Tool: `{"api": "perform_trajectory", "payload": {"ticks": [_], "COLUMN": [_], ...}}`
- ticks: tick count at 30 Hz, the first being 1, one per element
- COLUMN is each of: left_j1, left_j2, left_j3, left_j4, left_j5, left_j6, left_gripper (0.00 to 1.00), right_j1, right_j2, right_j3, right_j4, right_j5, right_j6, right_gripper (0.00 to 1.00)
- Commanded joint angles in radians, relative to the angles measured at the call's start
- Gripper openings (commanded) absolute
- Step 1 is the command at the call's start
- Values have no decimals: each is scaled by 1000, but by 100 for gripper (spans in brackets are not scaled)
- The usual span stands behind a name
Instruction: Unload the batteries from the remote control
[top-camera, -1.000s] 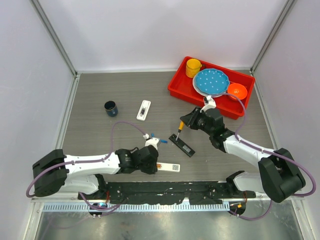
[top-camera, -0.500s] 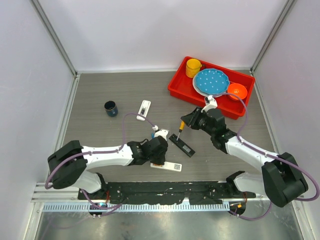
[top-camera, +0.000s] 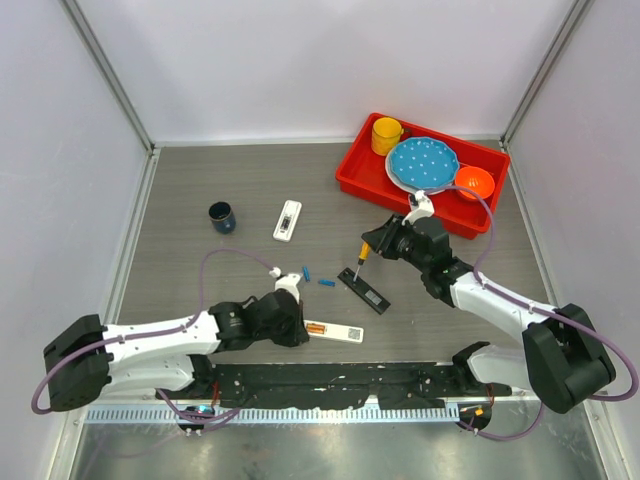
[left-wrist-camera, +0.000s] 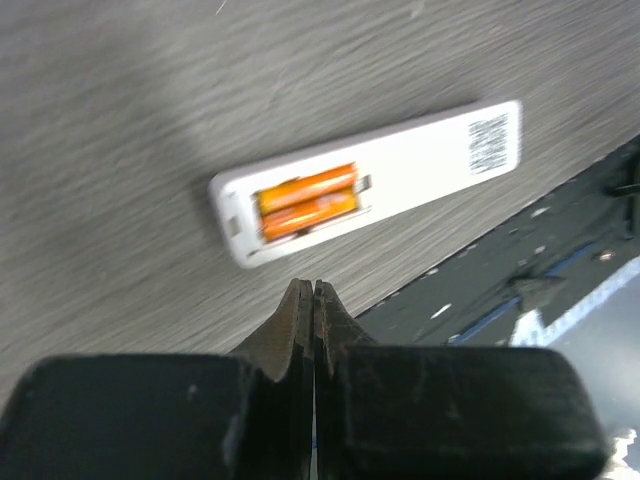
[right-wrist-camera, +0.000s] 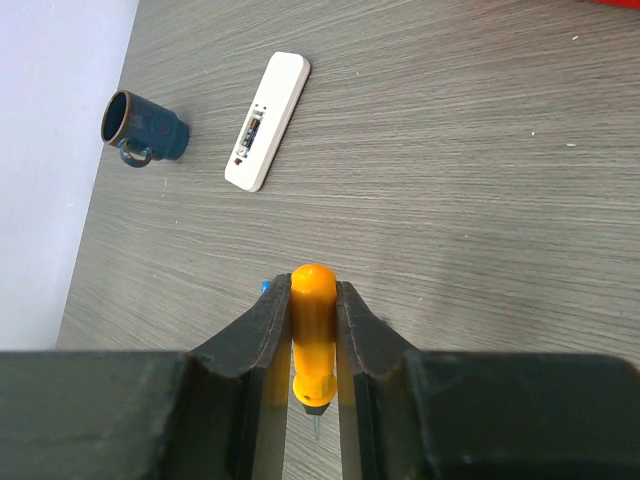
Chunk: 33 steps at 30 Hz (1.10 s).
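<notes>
at the back right, a red plastic tray (top-camera: 350, 178) holds a yellow cup (top-camera: 386, 135), a blue dotted plate (top-camera: 422, 163) and an orange bowl (top-camera: 474, 182). near the front edge, a white remote (top-camera: 340, 333) with its bay open holds two orange batteries (left-wrist-camera: 307, 200), two blue cells (top-camera: 327, 283) lie loose behind it, and the left gripper (left-wrist-camera: 313, 292), pressed together and empty, sits just beside it. the right gripper (right-wrist-camera: 314, 300) is clamped on an orange-handled screwdriver (right-wrist-camera: 314, 335) by the end of a flat black remote (top-camera: 366, 293).
</notes>
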<state>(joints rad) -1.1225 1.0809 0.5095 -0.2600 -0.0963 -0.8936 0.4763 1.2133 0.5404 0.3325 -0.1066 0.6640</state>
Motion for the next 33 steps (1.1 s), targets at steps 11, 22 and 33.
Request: {"api": "perform_trajectory", "payload": {"ticks": [11,22,33], "left_j1": [4,114,147], "left_j2": [128,261,502], "left_j3": [-85,38,268], "left_j4": [183,195,226], "left_j5": [-8,-28,140], "left_j6": [-134,14,205], "left_gripper": [0,0,0], "right_j1": [4,2,-5], "right_j2": [-21,-52,-47], "right_j3": [4,7,7], "right_j4": [40,0,-4], "right_j5": [12,28,30], "right_j6": [-6,-26,-29], "right_gripper": [1,1,1]}}
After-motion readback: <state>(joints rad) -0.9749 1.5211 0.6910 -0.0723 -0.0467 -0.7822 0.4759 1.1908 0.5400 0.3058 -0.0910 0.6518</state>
